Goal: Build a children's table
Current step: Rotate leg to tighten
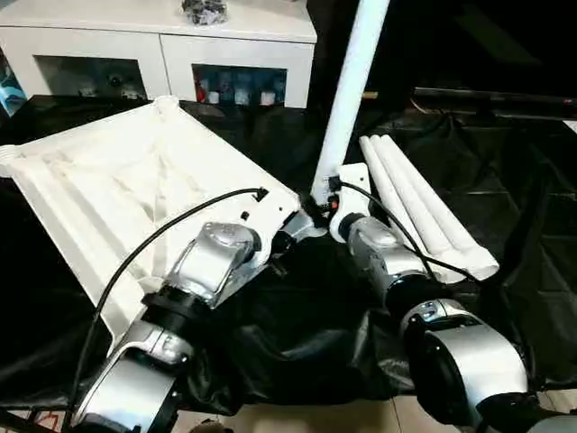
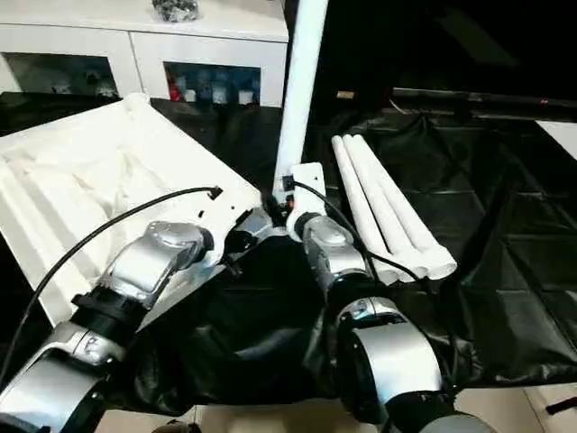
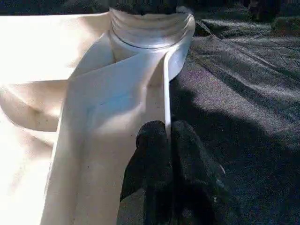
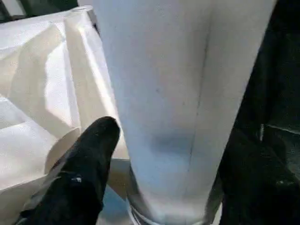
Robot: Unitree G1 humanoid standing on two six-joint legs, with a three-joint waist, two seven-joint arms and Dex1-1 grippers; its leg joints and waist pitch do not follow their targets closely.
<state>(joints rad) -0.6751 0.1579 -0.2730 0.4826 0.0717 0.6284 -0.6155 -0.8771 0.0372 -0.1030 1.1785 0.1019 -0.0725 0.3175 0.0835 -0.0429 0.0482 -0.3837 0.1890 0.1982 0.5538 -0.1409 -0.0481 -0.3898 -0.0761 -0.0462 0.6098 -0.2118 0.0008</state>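
left end effector [image 3: 166,140]: clenched on tabletop [image 1: 117,180] rim | right end effector [image 4: 164,154]: released, straddling upright leg [image 1: 352,90]

Spare legs [image 1: 424,203] right of tabletop [image 1: 126,194]

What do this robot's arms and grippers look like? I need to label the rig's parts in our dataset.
Both forearms, left and right, are glossy silver shells with black joint rings between segments. A thin black cable loops along each arm to a white wrist block. The left gripper and right gripper each have two matte black, rounded fingers.
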